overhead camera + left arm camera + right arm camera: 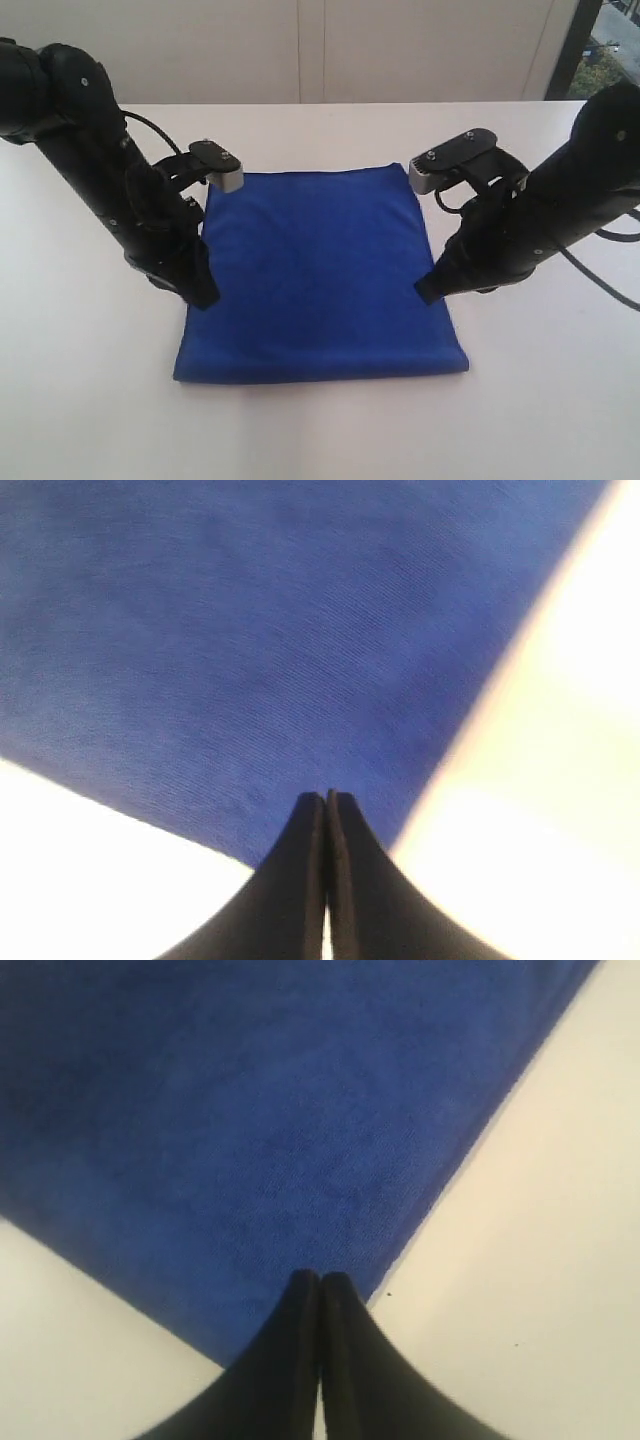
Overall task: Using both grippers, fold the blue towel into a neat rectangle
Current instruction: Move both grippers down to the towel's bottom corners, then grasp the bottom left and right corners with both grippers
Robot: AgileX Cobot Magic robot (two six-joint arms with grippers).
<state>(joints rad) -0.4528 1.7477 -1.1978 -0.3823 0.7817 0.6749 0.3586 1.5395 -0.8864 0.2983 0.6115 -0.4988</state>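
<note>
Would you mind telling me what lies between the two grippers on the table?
Only the blue towel, lying flat, fills the stretch between the left gripper and the right gripper; nothing rests on it. The exterior view shows this.

A white table (320,440) fills the near and middle of the scene, its smooth top catching soft, even light with a mild glare. Along its far edge stands a cream wall (200,50) of flat panels, split by thin vertical seams (299,50). At the far right a dark window frame (572,50) borders a window (615,50) showing blurred greenery and daylight outside.
</note>
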